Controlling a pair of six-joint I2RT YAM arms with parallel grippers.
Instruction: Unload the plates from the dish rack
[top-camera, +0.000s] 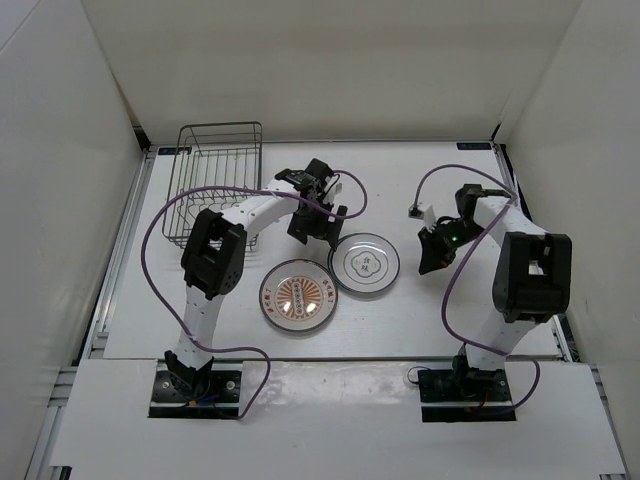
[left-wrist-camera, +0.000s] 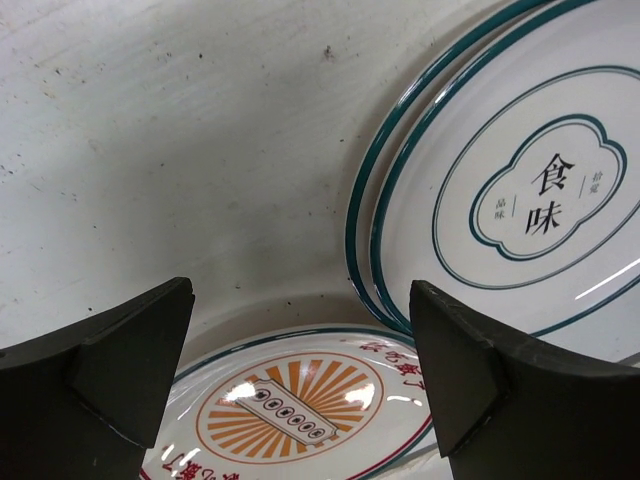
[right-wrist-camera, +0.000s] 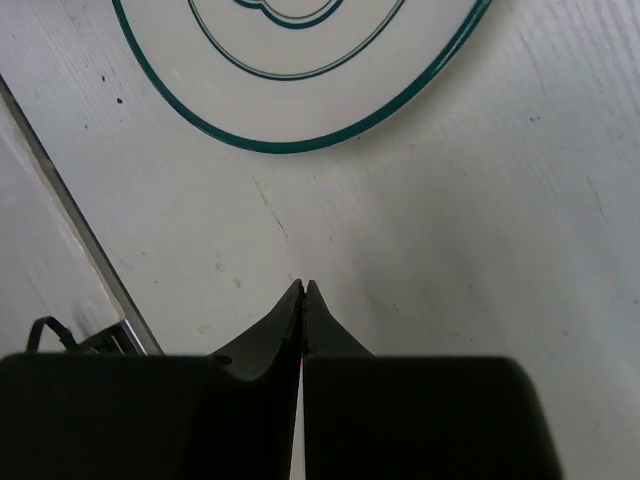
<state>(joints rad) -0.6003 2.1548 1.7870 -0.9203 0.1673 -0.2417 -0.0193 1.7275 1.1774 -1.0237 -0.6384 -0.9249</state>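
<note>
The dish rack (top-camera: 213, 178), dark wire, stands at the back left with nothing in it. On the table lie the plates: one with an orange sunburst centre (top-camera: 296, 294) (left-wrist-camera: 290, 405), and two white teal-rimmed ones stacked (top-camera: 364, 264) (left-wrist-camera: 530, 200) just right of it. My left gripper (top-camera: 318, 234) (left-wrist-camera: 300, 385) hovers open over the gap between the plates and holds nothing. To the right of the white stack, my right gripper (top-camera: 432, 260) (right-wrist-camera: 303, 290) is shut on nothing, above bare table. The edge of the white stack (right-wrist-camera: 300, 70) shows ahead of it.
White walls close in the table on three sides. A metal rail (top-camera: 120, 250) runs along the left table edge. Purple cables (top-camera: 160, 225) loop over both arms.
</note>
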